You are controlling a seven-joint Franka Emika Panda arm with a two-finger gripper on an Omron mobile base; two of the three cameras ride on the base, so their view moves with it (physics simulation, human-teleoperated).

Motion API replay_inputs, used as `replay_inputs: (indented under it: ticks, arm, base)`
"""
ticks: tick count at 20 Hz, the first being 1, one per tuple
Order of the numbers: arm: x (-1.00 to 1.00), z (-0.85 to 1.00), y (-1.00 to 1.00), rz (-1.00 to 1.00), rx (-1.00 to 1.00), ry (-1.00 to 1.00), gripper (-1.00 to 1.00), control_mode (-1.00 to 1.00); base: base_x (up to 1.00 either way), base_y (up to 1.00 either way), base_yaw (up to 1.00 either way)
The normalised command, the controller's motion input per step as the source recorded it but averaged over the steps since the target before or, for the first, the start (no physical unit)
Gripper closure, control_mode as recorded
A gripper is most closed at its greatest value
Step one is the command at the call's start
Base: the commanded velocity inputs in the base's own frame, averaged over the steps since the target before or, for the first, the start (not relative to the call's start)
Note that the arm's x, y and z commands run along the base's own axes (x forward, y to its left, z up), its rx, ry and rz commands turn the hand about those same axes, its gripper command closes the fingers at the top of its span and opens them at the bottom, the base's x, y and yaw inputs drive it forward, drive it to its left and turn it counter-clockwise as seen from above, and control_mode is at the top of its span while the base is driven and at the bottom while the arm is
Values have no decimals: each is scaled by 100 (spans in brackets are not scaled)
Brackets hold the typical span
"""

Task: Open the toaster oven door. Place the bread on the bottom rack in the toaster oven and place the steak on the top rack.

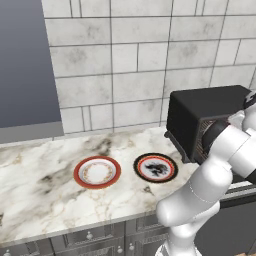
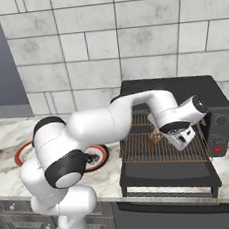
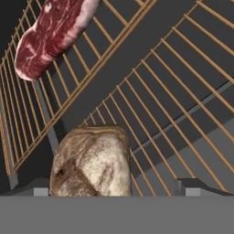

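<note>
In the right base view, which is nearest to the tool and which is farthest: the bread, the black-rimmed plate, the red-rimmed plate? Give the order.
1. The bread: on the rack, just left of the open tool.
2. The black-rimmed plate: on the counter, left of the oven.
3. The red-rimmed plate: farthest left, partly behind the arm.

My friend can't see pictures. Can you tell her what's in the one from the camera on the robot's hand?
A chunky brown piece of bread sits on a wire rack inside the oven, right between the tips of the robot's open claw. Further up, a red slab of steak lies on a second wire rack.
</note>
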Motion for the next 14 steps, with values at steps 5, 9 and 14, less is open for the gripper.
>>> replay_inputs:
  ticks: [5, 9, 14]
  arm:
    - [2, -48, 0, -1, 0, 1, -100, -100]
    - [7, -54, -1, 0, 0, 2, -100, -100]
    - [6, -8, -8, 0, 0, 0, -100, -100]
  base:
    - [0, 0, 0]
    - [0, 0, 0]
    - [0, 0, 0]
